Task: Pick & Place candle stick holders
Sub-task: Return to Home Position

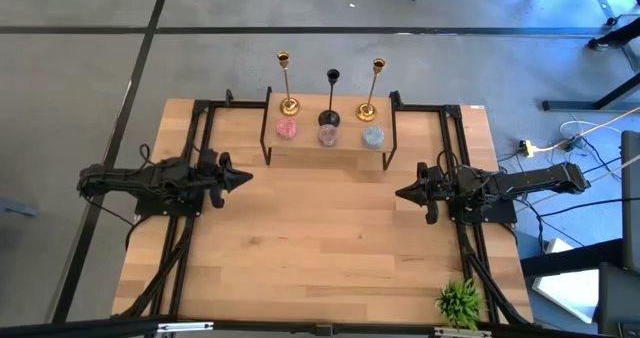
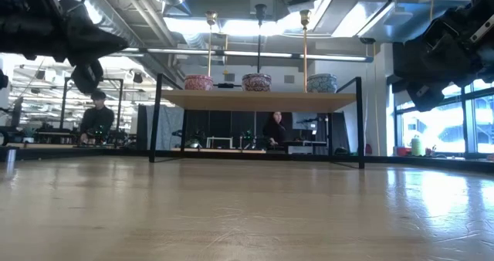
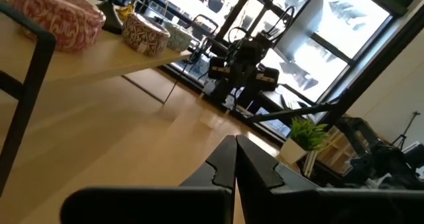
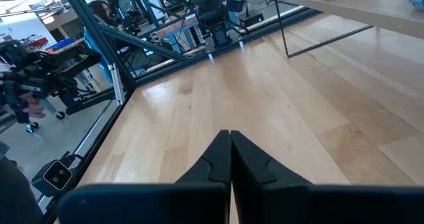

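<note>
Two gold candle stick holders [image 1: 287,83] [image 1: 371,88] and a black one [image 1: 331,98] stand by their round bases on a raised wooden shelf [image 1: 330,150] at the table's far side. In front of them on the shelf sit squat pink [image 1: 286,128], purple [image 1: 328,135] and light blue [image 1: 372,136] holders. My left gripper [image 1: 246,177] is shut and empty at the table's left. My right gripper [image 1: 402,193] is shut and empty at the right. Both stand above the table.
The shelf stands on thin black metal legs [image 1: 267,148]. A small green spiky plant [image 1: 460,301] sits at the near right corner. Bare wooden table [image 1: 320,238] lies between the arms. People show in the room behind, in the low view [image 2: 275,128].
</note>
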